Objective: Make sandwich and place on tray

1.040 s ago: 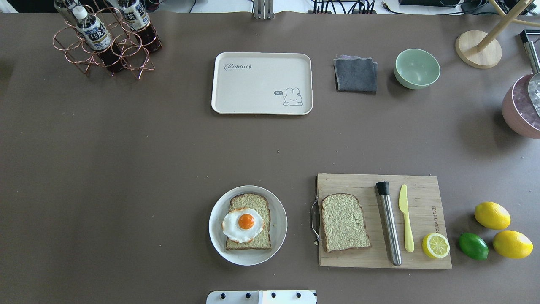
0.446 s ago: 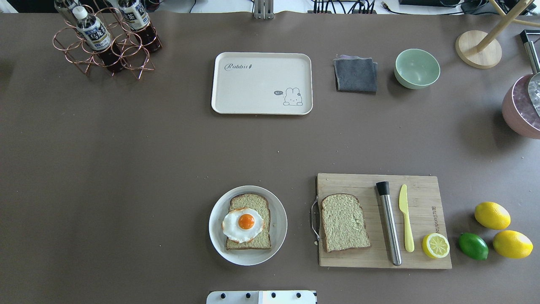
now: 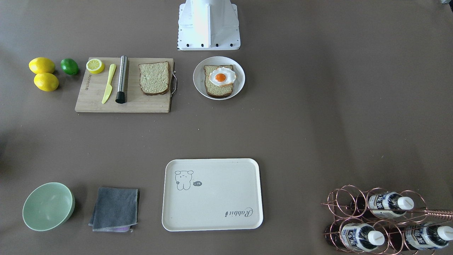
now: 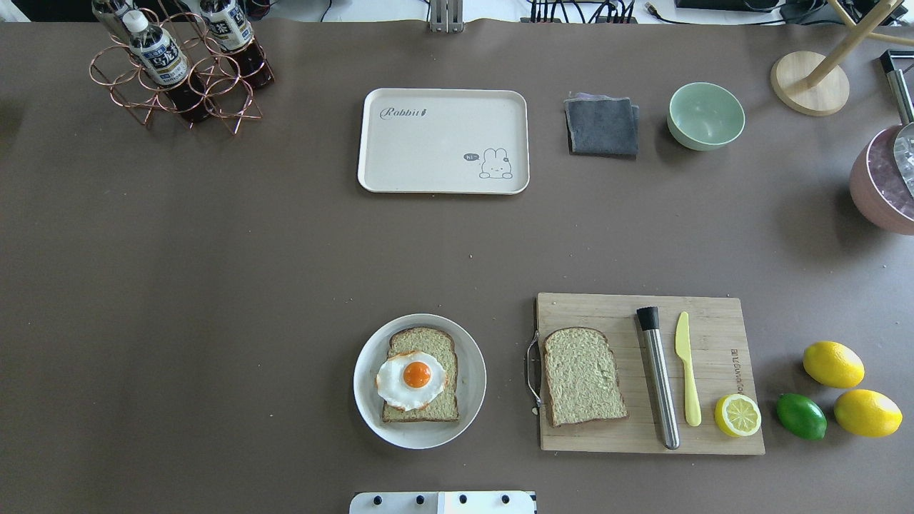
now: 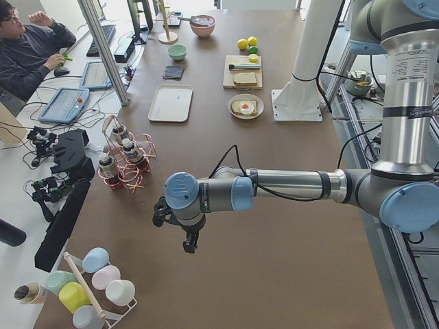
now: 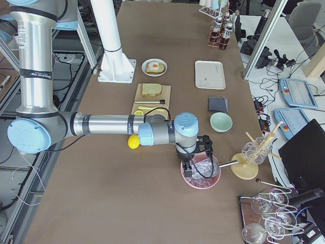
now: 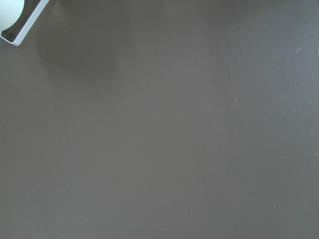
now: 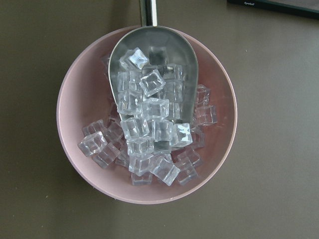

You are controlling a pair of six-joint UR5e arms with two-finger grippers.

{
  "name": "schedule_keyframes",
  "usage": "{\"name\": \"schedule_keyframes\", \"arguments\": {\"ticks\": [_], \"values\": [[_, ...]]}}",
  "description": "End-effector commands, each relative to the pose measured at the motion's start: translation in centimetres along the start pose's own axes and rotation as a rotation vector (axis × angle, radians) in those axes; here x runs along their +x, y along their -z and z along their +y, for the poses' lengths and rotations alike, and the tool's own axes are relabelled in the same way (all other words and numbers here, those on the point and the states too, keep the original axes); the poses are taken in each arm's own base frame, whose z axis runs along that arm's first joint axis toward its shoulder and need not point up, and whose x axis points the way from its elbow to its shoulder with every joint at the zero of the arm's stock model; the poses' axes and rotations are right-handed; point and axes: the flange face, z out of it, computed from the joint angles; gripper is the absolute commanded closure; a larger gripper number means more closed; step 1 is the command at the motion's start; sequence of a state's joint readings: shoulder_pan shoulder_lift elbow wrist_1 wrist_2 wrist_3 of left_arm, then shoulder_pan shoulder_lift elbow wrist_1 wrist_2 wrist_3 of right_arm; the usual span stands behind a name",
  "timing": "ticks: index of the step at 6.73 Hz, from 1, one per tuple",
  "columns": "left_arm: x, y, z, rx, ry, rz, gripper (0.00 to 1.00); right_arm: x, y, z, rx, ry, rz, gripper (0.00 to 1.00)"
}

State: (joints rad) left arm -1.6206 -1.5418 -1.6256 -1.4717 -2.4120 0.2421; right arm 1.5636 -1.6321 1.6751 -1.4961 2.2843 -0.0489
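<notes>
A slice of bread (image 4: 421, 385) lies on a white plate (image 4: 368, 400) near the robot base, with a fried egg (image 4: 410, 378) on top. A second slice of bread (image 4: 583, 376) lies on the wooden cutting board (image 4: 714, 321). The cream tray (image 4: 428, 150) sits bare at the far middle, but at the near middle in the front view (image 3: 212, 198). My left gripper (image 5: 188, 243) hangs over bare table far from these. My right gripper (image 6: 195, 165) hangs over the pink ice bowl (image 6: 200, 175). I cannot tell whether either is open or shut.
On the cutting board lie a steel muddler (image 4: 658, 378), a yellow knife (image 4: 687, 368) and a lemon half (image 4: 737, 415). Lemons (image 4: 832, 364) and a lime (image 4: 801, 416) lie to its right. A bottle rack (image 4: 178, 64), grey cloth (image 4: 602, 126) and green bowl (image 4: 705, 116) stand at the far side.
</notes>
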Motion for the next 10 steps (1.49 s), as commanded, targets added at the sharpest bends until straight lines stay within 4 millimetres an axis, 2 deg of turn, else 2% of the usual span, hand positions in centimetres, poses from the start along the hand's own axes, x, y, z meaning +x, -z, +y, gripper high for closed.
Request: {"name": "schedule_keyframes", "arguments": {"ticks": [1,2,3,4,5,6,7,8,9,10], "values": [[0.3,0.3,-0.5,0.002,-0.004,-0.007,0.02,0.0,0.2,1.4,-0.005,-0.010,-0.009,0.00],[0.8,1.4,-1.6,0.048,-0.049,-0.012,0.02,0.1,0.1,1.5,-0.009,-0.014,-0.009,0.00],[0.5,1.5,-2.0,0.091,-0.095,-0.023,0.02,-0.5,0.5,1.1,0.001,-0.008,-0.036,0.00],[0.8,1.8,-2.6,0.101,-0.103,-0.025,0.02,-1.8,1.3,-0.2,0.016,0.016,-0.043,0.00],[2.1,3.3,-4.0,0.131,-0.114,-0.031,0.02,-4.4,2.4,-1.1,0.042,0.074,-0.050,0.00],[4.1,5.2,-5.2,0.182,-0.107,-0.037,0.02,-7.9,3.6,-2.5,0.068,0.142,-0.059,0.00],[5.8,6.0,-6.2,0.248,-0.106,-0.037,0.02,-12.3,3.8,-4.7,0.074,0.194,-0.085,0.00],[8.2,4.6,-7.5,0.295,-0.197,-0.034,0.02,-17.9,4.0,-8.1,0.082,0.163,-0.108,0.01],[11.1,3.0,-8.6,0.286,-0.246,-0.019,0.02,-24.4,2.8,-8.7,0.080,0.158,-0.151,0.00],[12.5,2.4,-9.2,0.277,-0.237,-0.006,0.01,-30.6,2.0,-9.0,0.086,0.056,-0.212,0.00]]}}
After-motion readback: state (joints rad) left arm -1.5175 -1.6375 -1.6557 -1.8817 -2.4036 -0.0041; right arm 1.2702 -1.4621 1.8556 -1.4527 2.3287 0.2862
